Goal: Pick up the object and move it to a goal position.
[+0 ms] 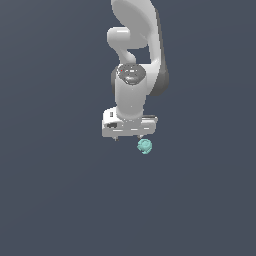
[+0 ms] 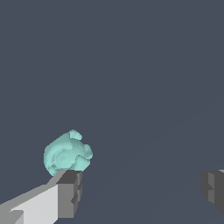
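Observation:
The object is a small teal lumpy blob with curled ridges, lying on the dark grey floor just below the white arm's hand in the exterior view. My gripper hangs over it, fingers pointing down and spread wide, with nothing between them. In the wrist view the object sits right beside the tip of one grey finger pad, outside the gap; the other finger stands far off at the frame's edge. My gripper is open.
Only the plain dark grey floor surrounds the arm and the object. The white arm's links rise behind the hand toward the top of the exterior view.

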Controlling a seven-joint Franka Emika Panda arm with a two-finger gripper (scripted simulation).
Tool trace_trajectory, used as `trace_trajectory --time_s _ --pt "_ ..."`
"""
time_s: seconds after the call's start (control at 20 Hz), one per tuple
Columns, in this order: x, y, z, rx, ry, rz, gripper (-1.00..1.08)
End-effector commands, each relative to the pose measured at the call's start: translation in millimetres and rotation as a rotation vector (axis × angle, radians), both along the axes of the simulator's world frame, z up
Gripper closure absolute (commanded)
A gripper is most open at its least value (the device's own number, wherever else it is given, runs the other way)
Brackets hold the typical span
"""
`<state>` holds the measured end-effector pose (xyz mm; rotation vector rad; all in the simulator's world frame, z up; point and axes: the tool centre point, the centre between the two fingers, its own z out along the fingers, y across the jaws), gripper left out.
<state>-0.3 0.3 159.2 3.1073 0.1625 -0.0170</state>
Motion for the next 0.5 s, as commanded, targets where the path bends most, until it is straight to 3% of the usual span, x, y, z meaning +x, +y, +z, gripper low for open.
trace_trajectory --time_s 0.0,0.45 --pt "-2.2 7.0 -6.0 0.001 0.001 0.049 -0.92" --pt "-16.9 45.7 -37.4 0.013 0.003 0.325 -0.92"
